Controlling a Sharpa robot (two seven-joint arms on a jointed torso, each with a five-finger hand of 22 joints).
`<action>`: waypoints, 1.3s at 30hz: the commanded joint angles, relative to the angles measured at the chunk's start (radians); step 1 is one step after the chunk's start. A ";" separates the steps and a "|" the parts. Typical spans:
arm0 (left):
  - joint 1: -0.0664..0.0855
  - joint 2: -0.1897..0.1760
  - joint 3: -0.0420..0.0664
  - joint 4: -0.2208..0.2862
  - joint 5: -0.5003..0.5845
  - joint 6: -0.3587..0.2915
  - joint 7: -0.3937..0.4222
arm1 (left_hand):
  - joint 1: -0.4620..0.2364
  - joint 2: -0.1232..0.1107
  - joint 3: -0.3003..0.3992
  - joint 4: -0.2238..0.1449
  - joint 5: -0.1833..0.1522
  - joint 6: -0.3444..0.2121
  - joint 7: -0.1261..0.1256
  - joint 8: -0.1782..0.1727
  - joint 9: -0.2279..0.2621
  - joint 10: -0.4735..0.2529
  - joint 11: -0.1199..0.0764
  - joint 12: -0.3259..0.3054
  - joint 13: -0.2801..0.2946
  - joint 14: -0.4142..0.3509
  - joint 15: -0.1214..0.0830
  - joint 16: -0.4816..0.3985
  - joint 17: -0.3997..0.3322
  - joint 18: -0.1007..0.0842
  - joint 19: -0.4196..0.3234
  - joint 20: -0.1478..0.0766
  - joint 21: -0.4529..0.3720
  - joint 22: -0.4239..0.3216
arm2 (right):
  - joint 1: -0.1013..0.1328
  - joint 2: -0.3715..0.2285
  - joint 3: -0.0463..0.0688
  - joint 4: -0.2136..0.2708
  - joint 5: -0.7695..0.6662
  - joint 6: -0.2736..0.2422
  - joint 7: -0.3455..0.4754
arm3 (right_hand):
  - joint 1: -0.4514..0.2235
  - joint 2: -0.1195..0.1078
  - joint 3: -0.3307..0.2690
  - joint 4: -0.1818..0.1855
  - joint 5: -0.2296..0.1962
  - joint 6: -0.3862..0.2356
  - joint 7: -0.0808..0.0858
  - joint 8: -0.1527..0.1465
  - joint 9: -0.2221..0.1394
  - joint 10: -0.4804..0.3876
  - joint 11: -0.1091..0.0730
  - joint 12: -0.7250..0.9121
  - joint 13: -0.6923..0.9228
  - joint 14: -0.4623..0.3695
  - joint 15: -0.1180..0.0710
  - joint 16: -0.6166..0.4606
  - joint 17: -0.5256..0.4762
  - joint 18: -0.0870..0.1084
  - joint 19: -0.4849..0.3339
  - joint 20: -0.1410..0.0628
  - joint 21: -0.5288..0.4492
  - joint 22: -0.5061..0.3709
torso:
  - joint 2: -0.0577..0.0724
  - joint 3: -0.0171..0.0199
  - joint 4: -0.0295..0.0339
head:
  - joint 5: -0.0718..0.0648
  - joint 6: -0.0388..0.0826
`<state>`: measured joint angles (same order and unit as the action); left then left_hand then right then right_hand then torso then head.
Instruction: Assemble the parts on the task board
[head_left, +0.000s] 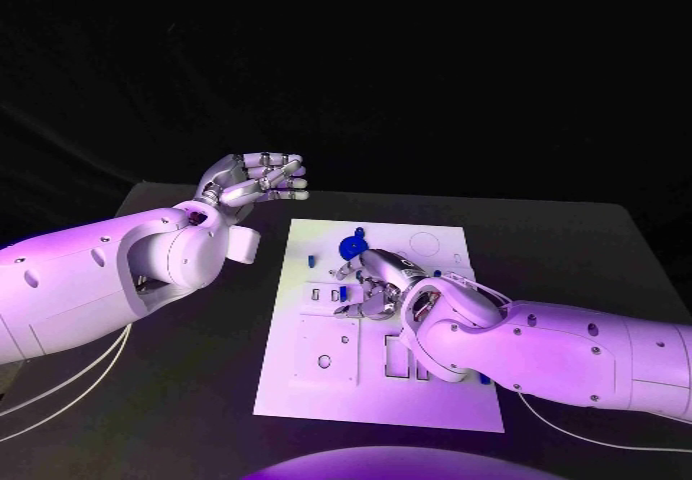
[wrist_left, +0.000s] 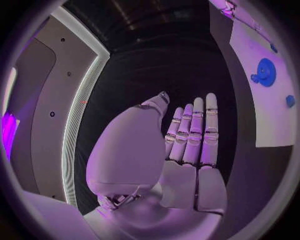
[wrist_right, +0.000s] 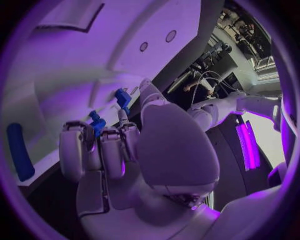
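The right hand (head_left: 378, 287) hung above the middle of the white board (head_left: 378, 400), fingers (wrist_right: 111, 150) curled down toward it. Whether they held a part could not be told. From the right wrist, small blue parts (wrist_right: 122, 98) stood by the fingertips, and a long blue piece (wrist_right: 19, 152) lay off to one side on the board.

The left hand (head_left: 257, 180) hung raised beyond the board's far left corner, off the worktop (head_left: 577, 260), fingers straight, close together, holding nothing.

The step appeared to be seating a small part in a slot mid-board; next would call for a firm, square press.

From the head, a round blue disc (head_left: 353, 245) lay on the board just beyond the right hand. The left wrist view showed that disc (wrist_left: 266, 71) clearly, with another small blue part (wrist_left: 290, 101) near it.
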<state>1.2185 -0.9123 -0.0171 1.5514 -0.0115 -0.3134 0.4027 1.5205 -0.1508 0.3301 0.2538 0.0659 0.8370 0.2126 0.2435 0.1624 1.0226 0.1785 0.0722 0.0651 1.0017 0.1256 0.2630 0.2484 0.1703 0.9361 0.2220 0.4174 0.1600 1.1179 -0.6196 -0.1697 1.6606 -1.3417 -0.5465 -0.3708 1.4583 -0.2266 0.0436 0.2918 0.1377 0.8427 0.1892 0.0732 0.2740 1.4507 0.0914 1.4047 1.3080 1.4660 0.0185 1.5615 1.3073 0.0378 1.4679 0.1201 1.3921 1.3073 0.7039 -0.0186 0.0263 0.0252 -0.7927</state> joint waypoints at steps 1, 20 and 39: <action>0.001 0.002 0.001 -0.002 -0.046 -0.001 -0.018 | -0.013 -0.010 0.004 0.001 -0.004 0.011 0.016 -0.007 -0.002 0.011 -0.004 -0.005 0.001 0.029 -0.005 0.010 0.012 0.013 0.018 -0.007 0.020 0.007 | 0.004 -0.032 0.003 0.026 0.003 -0.074 0.067 | 0.008 -0.002 -0.013 0.003 0.005 -0.015 0.001 -0.007 -0.005 0.001 0.010 -0.003 0.111 0.093 0.007 -0.006 0.213 0.006 0.007 0.008 -0.003 0.152 | -0.004 0.0008 -0.0010 | 0.002 -0.001; 0.005 0.048 0.001 -0.014 -0.675 0.381 -0.728 | -0.240 0.044 0.053 0.037 -0.002 -0.117 -0.070 0.499 0.229 -0.019 -0.113 0.960 0.589 0.454 -0.123 1.157 1.042 -0.058 0.291 -0.116 0.905 0.835 | 0.175 -0.299 0.009 0.039 0.546 0.038 0.537 | 0.026 0.074 0.035 -0.006 -0.007 0.083 -0.034 0.108 0.022 -0.239 -0.022 -0.330 -0.176 -0.042 -0.021 -0.221 -0.195 0.118 -0.290 -0.015 -0.596 -0.190 | -0.041 0.0107 -0.0096 | 0.018 -0.014; 0.050 0.201 -0.021 -0.100 -0.922 0.523 -0.909 | -0.425 0.051 -0.024 0.040 -0.006 -0.065 -0.120 0.620 0.312 0.155 -0.156 1.150 0.836 0.510 -0.162 1.224 1.149 -0.086 0.379 -0.150 0.998 1.000 | 0.188 -0.286 0.007 -0.121 0.944 -0.031 0.685 | 0.019 0.053 0.140 -0.036 -0.007 0.033 0.055 0.062 -0.034 -0.464 0.101 -1.273 -1.192 -0.560 0.146 -1.338 -1.035 0.145 -0.753 0.165 -1.331 -0.843 | -0.048 0.0153 -0.0108 | 0.025 -0.024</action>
<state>1.2630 -0.7194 -0.0365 1.4570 -0.8743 0.1611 -0.4672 1.1076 -0.1004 0.3119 0.2939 0.0659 0.7704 0.0993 0.8585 0.4733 1.1712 0.0230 1.2193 0.9001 1.4650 -0.0287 1.4820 1.3081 0.0998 1.3136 0.0805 1.4125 1.1589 1.3057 -0.9076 -0.1621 1.5448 -0.4672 -0.5665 0.2650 1.4873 -0.1741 0.1857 0.2610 0.1334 0.8796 0.2257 0.1403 0.2423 0.9887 0.1855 0.1428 0.1298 0.9055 0.1576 0.2370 0.2837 0.1710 0.7211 0.2850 0.0634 0.4814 0.6543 -0.0034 0.0170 0.0499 -0.8165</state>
